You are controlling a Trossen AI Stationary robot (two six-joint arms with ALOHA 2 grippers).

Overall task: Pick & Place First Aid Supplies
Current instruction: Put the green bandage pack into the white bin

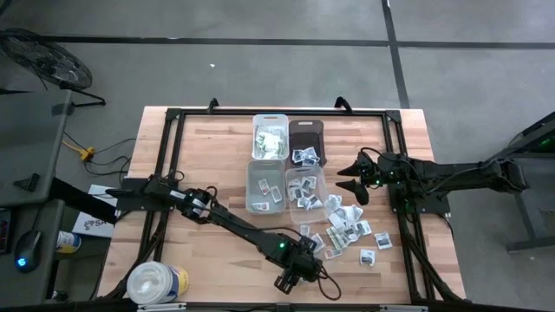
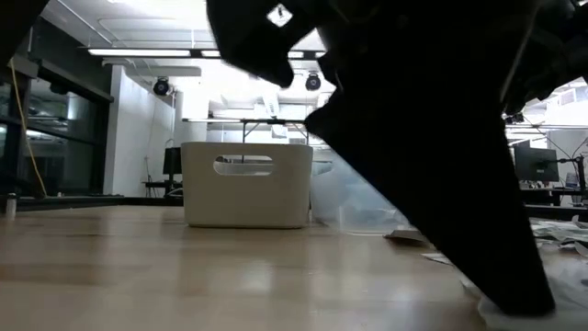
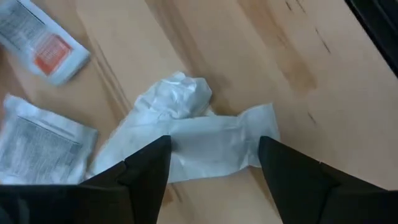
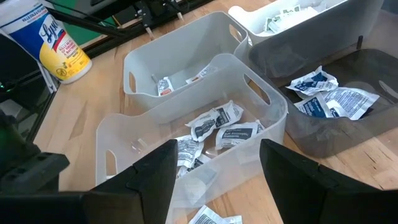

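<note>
packets (image 4: pixel 225 127) in clear bin (image 4: pixel 261 93)

Grey floor (image 1: pixel 260 69), bright ceiling lights (image 2: pixel 138 52)

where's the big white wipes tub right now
In the high view the white tub stands at the table's front-left corner, left of the left gripper and well away from the bins; the right wrist view shows its yellow-blue label.

Overhead and table-level views share the bins (image 1: pixel 286 165); wrist cameras look closer.
</note>
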